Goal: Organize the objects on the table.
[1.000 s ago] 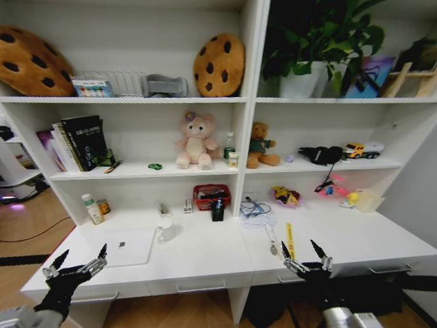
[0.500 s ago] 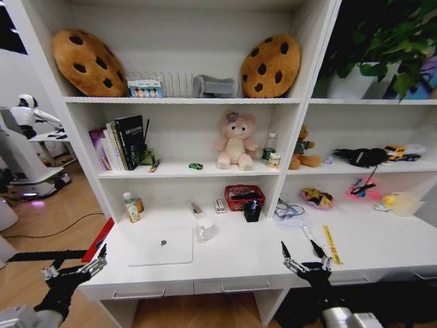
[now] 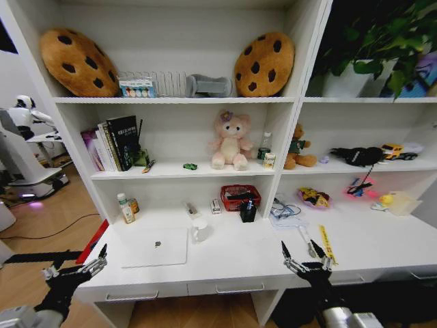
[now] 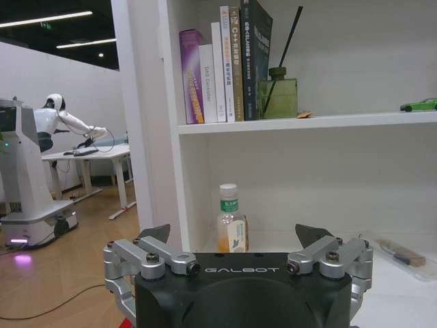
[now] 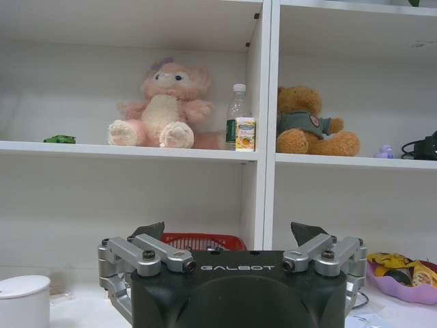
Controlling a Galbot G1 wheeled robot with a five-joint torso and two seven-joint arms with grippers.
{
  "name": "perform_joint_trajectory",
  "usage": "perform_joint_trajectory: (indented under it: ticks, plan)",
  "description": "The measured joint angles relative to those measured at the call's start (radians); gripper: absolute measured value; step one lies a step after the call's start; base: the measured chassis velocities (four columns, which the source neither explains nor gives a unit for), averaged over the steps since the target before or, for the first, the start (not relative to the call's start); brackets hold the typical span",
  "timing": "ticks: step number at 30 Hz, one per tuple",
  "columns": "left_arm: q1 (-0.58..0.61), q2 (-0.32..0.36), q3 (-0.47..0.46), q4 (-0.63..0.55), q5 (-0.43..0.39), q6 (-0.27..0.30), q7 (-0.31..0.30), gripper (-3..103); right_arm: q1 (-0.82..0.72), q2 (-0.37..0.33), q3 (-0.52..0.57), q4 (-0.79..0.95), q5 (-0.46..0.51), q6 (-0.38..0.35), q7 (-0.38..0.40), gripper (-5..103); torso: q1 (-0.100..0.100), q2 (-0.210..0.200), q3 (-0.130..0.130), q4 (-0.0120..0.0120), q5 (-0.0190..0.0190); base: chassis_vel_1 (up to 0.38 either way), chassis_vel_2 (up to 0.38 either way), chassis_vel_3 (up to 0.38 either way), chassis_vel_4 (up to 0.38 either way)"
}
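Observation:
The white table carries a shut silver laptop at its left, a white cup beside it, and pens in a black holder in front of a red basket. A yellow strip lies at the right. A tiny green toy car sits on the shelf above. My left gripper hangs open and empty off the table's left front corner. Over the front edge my right gripper stands open and empty.
Two bottles stand at the table's back left. Cables and a purple dish lie at the back right. Shelves above hold books, plush toys and cookie cushions. Another robot stands at far left.
The whole head picture has shifted, rightward then slightly back left, so the camera has moved. Both grippers keep their places in the picture, open. Nothing on the table has moved.

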Motion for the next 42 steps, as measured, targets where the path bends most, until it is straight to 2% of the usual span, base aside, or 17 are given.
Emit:
perform_joint_trajectory:
  ticks: [12, 15, 25, 38, 41, 42]
  plan:
    - [0.0, 0.0, 0.0, 0.0, 0.0, 0.0, 0.0, 100, 0.0, 0.0, 0.0, 0.0, 0.0, 0.0, 0.0, 100, 0.0, 0.0, 0.0, 0.0, -0.0003, 0.114, 0.123, -0.139, -0.122]
    - [0.0, 0.0, 0.0, 0.0, 0.0, 0.0, 0.0, 100, 0.0, 0.0, 0.0, 0.0, 0.0, 0.0, 0.0, 100, 0.0, 0.0, 0.0, 0.0001, 0.0006, 0.0, 0.0, 0.0, 0.0]
    - [0.0, 0.0, 0.0, 0.0, 0.0, 0.0, 0.0, 100, 0.0, 0.0, 0.0, 0.0, 0.0, 0.0, 0.0, 100, 0.0, 0.0, 0.0, 0.0, 0.0003, -0.009, -0.018, 0.016, 0.021]
    - [0.0, 0.0, 0.0, 0.0, 0.0, 0.0, 0.0, 100, 0.0, 0.0, 0.0, 0.0, 0.0, 0.0, 0.0, 100, 0.0, 0.0, 0.0, -0.0002, 0.0005, 0.152, -0.144, -0.163, 0.145]
    - [0.0, 0.0, 0.0, 0.0, 0.0, 0.0, 0.0, 100, 0.0, 0.0, 0.0, 0.0, 0.0, 0.0, 0.0, 100, 0.0, 0.0, 0.0, 0.0002, -0.0006, 0.248, -0.254, -0.222, 0.287]
    - [0.0, 0.0, 0.0, 0.0, 0.0, 0.0, 0.0, 100, 0.0, 0.0, 0.0, 0.0, 0.0, 0.0, 0.0, 100, 0.0, 0.0, 0.0, 0.0, 0.0004, 0.257, -0.29, -0.273, 0.294]
